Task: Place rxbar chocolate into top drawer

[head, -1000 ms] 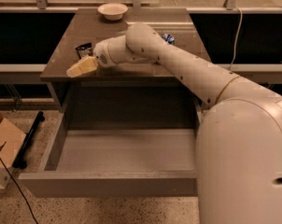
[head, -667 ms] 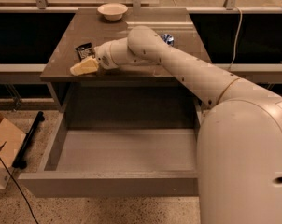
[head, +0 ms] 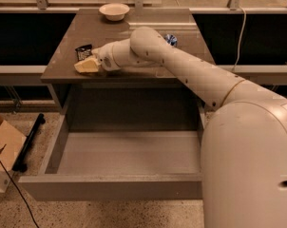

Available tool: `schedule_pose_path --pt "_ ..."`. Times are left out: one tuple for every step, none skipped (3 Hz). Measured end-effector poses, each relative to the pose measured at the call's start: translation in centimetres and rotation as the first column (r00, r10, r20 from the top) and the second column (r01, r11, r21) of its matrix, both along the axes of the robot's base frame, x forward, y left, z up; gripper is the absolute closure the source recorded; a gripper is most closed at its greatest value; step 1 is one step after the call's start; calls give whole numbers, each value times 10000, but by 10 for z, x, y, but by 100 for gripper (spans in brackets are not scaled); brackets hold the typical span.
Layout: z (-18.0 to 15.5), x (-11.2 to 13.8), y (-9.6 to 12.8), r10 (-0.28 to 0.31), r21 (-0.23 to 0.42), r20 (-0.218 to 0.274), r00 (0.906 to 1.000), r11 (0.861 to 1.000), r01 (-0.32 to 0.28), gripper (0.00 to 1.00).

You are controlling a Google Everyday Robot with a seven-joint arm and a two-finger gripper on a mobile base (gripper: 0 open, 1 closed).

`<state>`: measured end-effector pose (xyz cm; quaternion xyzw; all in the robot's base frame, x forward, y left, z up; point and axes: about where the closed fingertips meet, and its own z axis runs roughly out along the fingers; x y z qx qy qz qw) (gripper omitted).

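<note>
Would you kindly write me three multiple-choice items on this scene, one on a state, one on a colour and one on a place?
1. The top drawer is: A) shut; B) pulled open; C) lying on the floor.
2. The bowl at the far edge of the cabinet top is: A) whitish; B) red; C) black.
3. The rxbar chocolate lies: A) in the drawer; B) in the bowl; C) on the cabinet top, towards its left side.

Answers:
1 B, the drawer's grey inner floor is exposed in front of the cabinet.
2 A, the bowl is pale against the brown top.
3 C, the black bar lies on the brown top just beyond the gripper, which is over the left part of the top, near its front edge.
</note>
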<state>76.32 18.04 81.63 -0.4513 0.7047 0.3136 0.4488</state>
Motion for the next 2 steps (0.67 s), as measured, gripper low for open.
schedule_pose_path --pt "2 0 0 0 0 0 10000 10000 0 100" --pt "3 0 0 0 0 0 10000 10000 0 100"
